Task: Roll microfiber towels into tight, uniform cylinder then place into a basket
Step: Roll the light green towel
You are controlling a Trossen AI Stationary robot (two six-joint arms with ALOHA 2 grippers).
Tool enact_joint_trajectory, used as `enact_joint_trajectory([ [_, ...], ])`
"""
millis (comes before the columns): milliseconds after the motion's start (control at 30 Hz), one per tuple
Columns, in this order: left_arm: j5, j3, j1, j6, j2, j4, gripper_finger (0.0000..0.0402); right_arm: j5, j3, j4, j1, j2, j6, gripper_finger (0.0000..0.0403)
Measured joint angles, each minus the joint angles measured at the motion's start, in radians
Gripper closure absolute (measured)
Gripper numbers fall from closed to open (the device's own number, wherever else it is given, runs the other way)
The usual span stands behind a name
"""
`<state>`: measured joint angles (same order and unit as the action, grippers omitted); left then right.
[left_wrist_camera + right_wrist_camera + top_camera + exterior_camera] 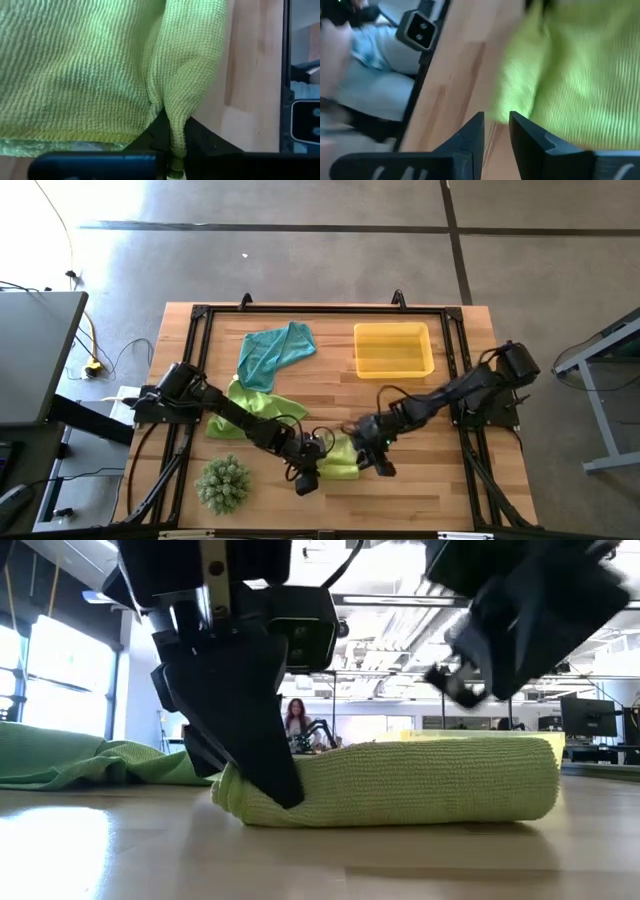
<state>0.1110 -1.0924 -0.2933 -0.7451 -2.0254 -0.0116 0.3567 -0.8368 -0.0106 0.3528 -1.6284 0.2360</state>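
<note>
Currently the rolled lime-green microfiber towel (400, 783) lies on its side on the wooden tabletop (420, 485), near the front edge and about midway across; in the low view it reads as a fairly even cylinder. My left gripper (172, 147) is at one end of the roll, its two dark fingers closed tight on a pinched fold of the lime cloth, as the left wrist view shows. My right gripper (496, 131) is raised in the air beyond the roll's other end, fingers only a narrow slit apart with bare wood between them, holding nothing; the towel lies below the fingertips.

Second lime-green microfiber towel (240, 402) lies loose and crumpled under my left arm, toward the left side of the tabletop. Teal-blue microfiber towel (275, 352) lies unrolled and rumpled toward the back, left of centre. Shallow translucent yellow plastic basket (394, 365) stands at the back right, well apart from the roll; no towel shows in it. Spiky green ball-shaped plant (222, 483) sits at the front left corner.

A person (296, 720) shows far off in the room behind, in the low view.
</note>
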Motion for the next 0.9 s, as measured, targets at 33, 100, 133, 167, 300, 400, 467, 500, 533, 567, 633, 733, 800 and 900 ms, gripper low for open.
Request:
enact_joint_trajectory([
  [33, 0.004, 0.000, 0.005, -0.007, 0.000, 0.000, 0.0380, -0.049, 0.000, 0.001, 0.028, 0.009, -0.058, 0.0321],
  [100, 0.009, 0.000, 0.017, -0.013, 0.000, 0.000, 0.0380, -0.162, 0.000, -0.005, 0.089, 0.013, -0.170, 0.0321],
  [133, 0.010, 0.001, 0.022, -0.013, 0.000, 0.000, 0.0382, -0.216, 0.000, -0.010, 0.118, 0.013, -0.215, 0.0321],
  [167, 0.014, 0.001, 0.027, -0.014, 0.000, 0.000, 0.0383, -0.271, 0.000, -0.007, 0.146, 0.010, -0.245, 0.0321],
  [300, 0.023, 0.002, 0.047, -0.015, 0.000, -0.001, 0.0382, -0.454, 0.000, 0.010, 0.220, -0.019, -0.288, 0.0321],
  [400, 0.020, 0.002, 0.056, -0.015, 0.000, -0.002, 0.0380, -0.488, 0.000, 0.061, 0.243, -0.043, -0.289, 0.0321],
  [467, 0.009, 0.002, 0.063, -0.015, 0.000, -0.002, 0.0380, -0.491, 0.000, 0.100, 0.249, -0.066, -0.289, 0.0321],
  [500, 0.001, 0.002, 0.065, -0.015, 0.000, 0.000, 0.0380, -0.491, 0.000, 0.109, 0.251, -0.076, -0.289, 0.0321],
  [533, -0.002, 0.003, 0.065, -0.015, 0.000, 0.002, 0.0380, -0.492, 0.000, 0.121, 0.251, -0.085, -0.289, 0.0321],
  [567, -0.008, 0.003, 0.064, -0.015, 0.000, 0.003, 0.0379, -0.492, 0.000, 0.133, 0.251, -0.094, -0.287, 0.0320],
  [633, -0.010, 0.003, 0.064, -0.015, 0.000, 0.003, 0.0379, -0.494, 0.000, 0.146, 0.251, -0.107, -0.286, 0.0320],
  [733, -0.014, 0.003, 0.064, -0.015, 0.000, 0.003, 0.0379, -0.525, 0.000, 0.150, 0.248, -0.117, -0.289, 0.0320],
  [800, -0.015, 0.003, 0.063, -0.015, 0.000, 0.004, 0.0379, -0.558, 0.000, 0.137, 0.245, -0.117, -0.287, 0.0320],
  [900, -0.015, 0.003, 0.063, -0.018, 0.000, 0.005, 0.0379, -0.561, 0.000, 0.106, 0.229, -0.117, -0.249, 0.0319],
])
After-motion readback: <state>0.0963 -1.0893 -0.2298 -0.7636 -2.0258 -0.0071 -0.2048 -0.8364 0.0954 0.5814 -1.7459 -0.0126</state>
